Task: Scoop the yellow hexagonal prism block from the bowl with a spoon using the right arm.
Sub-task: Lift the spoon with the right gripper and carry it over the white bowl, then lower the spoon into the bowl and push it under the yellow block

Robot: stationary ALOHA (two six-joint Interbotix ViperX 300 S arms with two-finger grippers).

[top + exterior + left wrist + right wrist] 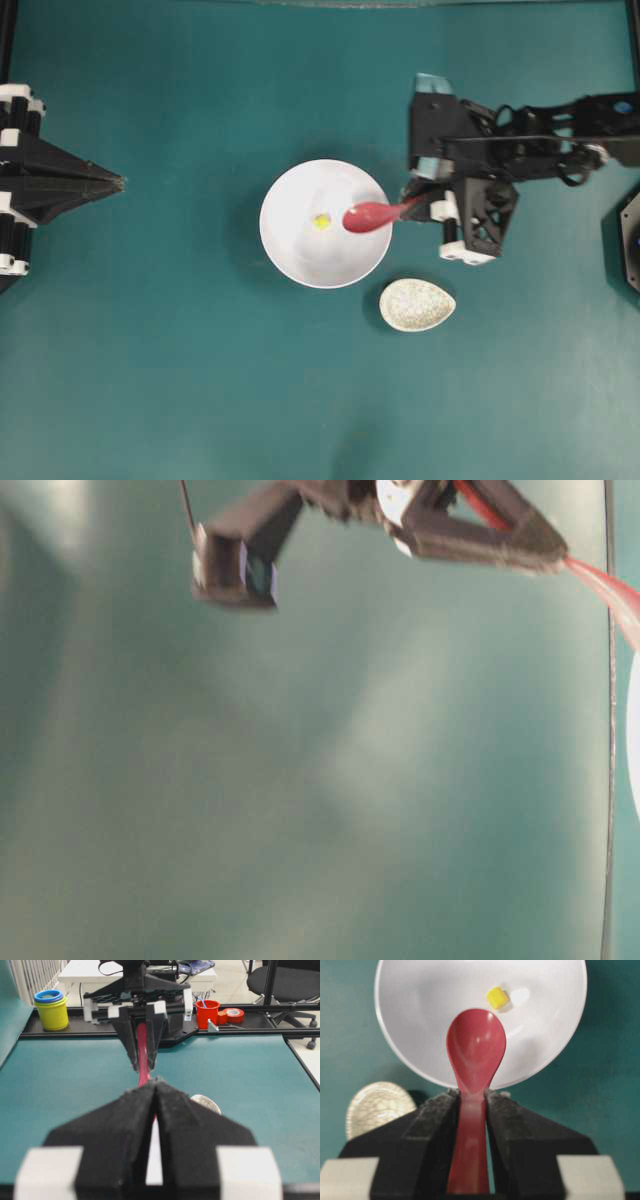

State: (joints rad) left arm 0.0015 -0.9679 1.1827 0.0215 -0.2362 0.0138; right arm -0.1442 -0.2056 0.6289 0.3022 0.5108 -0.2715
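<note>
The white bowl [300, 255] stands mid-table. The tiny yellow block [321, 221] lies on its bottom; it also shows in the right wrist view [497, 998]. My right gripper [415, 206] is shut on the handle of the pink-red spoon [370, 216] just outside the bowl's right rim. In the right wrist view the gripper [471, 1094] holds the spoon [475, 1045] with its empty scoop over the bowl [415, 1005], its tip just short of the block. My left gripper [120, 183] is shut and empty at the far left, well away from the bowl.
A speckled beige oval spoon rest [417, 305] lies on the table just below and right of the bowl, near my right gripper. In the left wrist view a yellow cup [51, 1010], a red cup [207, 1012] and red tape [232, 1014] sit beyond the table's far edge.
</note>
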